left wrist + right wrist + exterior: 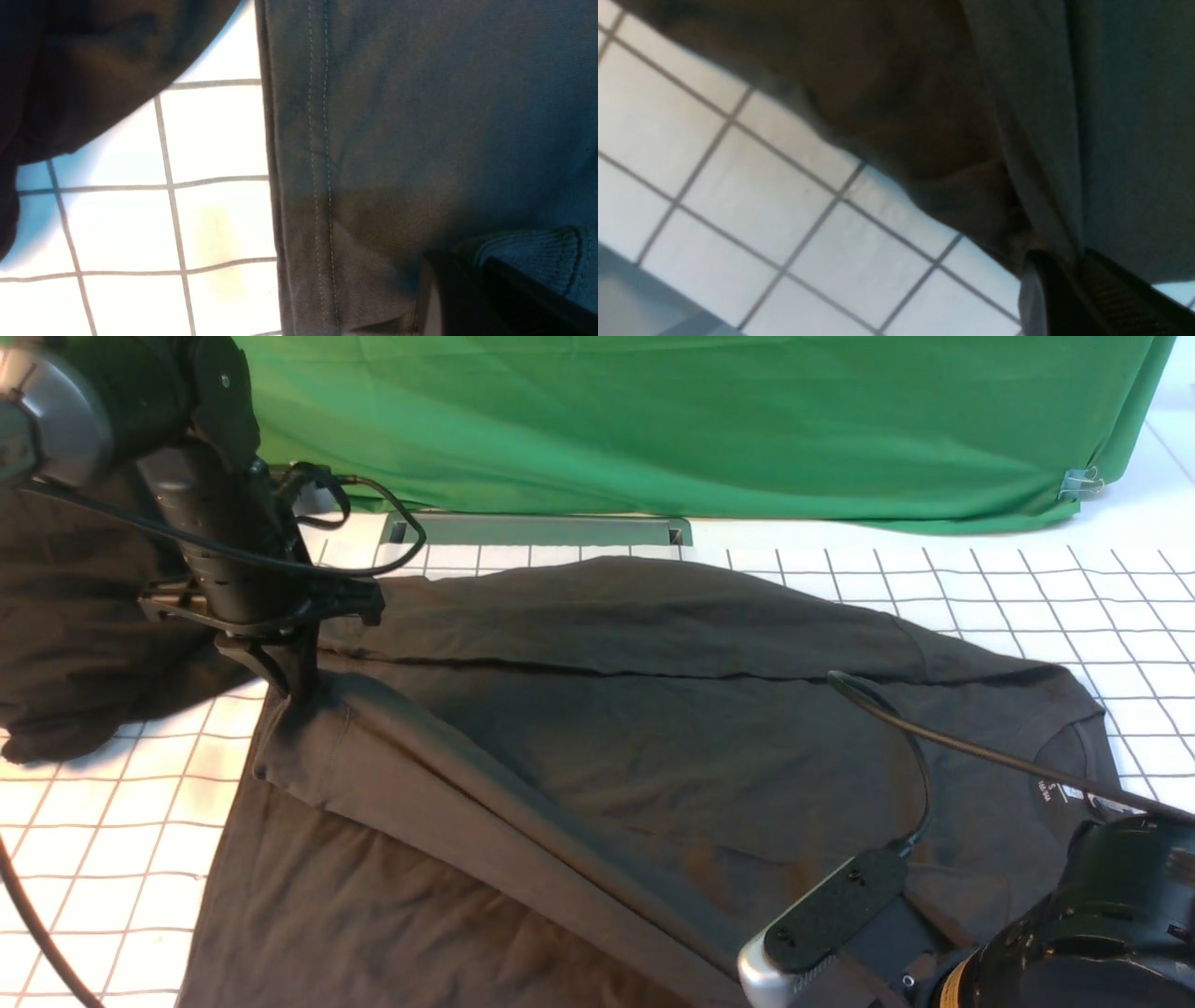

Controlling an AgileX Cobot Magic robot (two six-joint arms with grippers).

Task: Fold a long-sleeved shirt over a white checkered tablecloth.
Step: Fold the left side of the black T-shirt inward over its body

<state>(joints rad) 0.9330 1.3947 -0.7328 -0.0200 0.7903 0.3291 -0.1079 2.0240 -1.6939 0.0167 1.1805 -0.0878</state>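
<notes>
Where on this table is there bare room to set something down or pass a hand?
Two free patches of white checkered tablecloth: near left, between the long-sleeved shirt and the black garment; far right, between the shirt's shoulder and the green cloth. The middle is crowded: all shirt, with the left gripper and right gripper, jaws shut on it, at either end.

Dark long-sleeved shirt (653, 709) (sleeve folded diagonally across) lies on the white checkered tablecloth (1027, 588).

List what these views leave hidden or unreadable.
- Front view: fingertips of the right gripper, below the bottom edge.
- Front view: neck label print, too small to read.
- Front view: long-sleeved shirt near side, cut off by the bottom edge.
</notes>
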